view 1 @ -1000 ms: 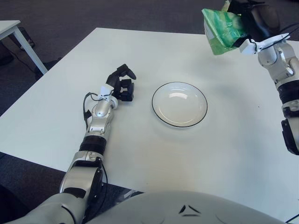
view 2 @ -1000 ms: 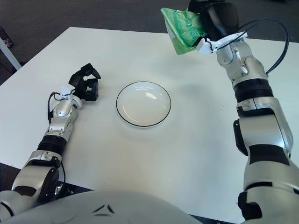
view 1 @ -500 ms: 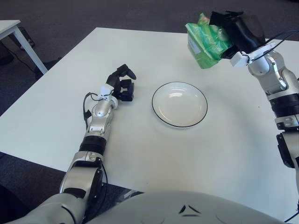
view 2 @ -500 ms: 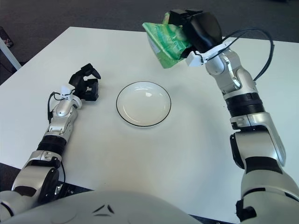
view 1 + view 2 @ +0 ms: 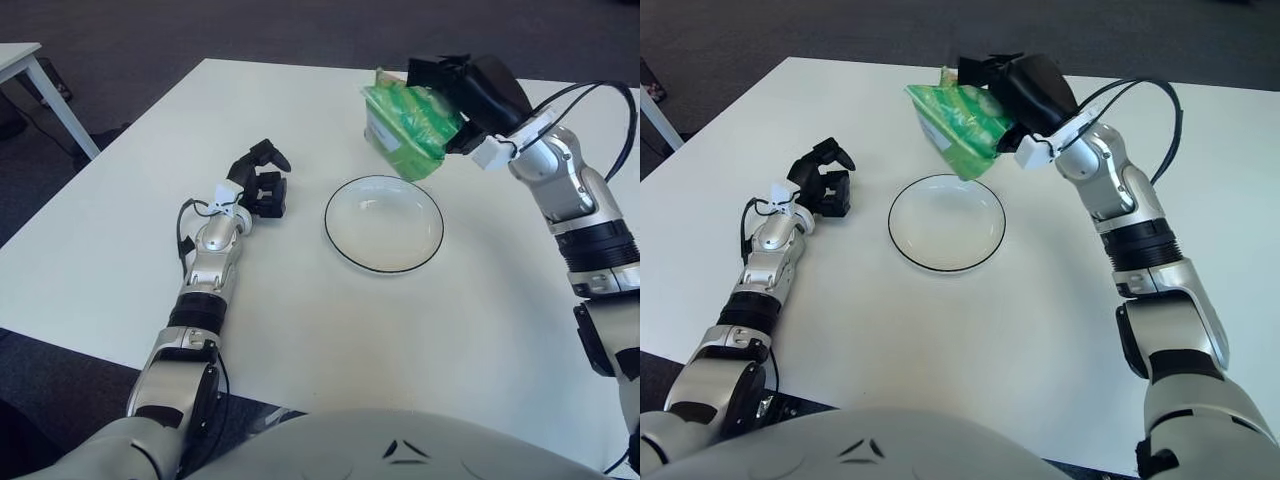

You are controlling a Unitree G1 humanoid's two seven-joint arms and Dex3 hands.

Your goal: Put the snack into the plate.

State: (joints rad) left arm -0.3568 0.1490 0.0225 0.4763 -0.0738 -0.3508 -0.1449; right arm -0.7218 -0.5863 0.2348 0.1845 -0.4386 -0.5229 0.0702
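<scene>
Snack point(image 5: 405, 128), pinched in my right hand point(image 5: 470, 92), hangs just above the far rim of the plate point(image 5: 384, 223), so I judge a short drop toward me remains, while my left hand point(image 5: 262, 183) rests curled, empty, left of it.

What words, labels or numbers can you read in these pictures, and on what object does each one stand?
No text can be read anywhere.
Green snack bag, held by the right robot hand: any print is too blurred to read.
Plate: no print.
</scene>
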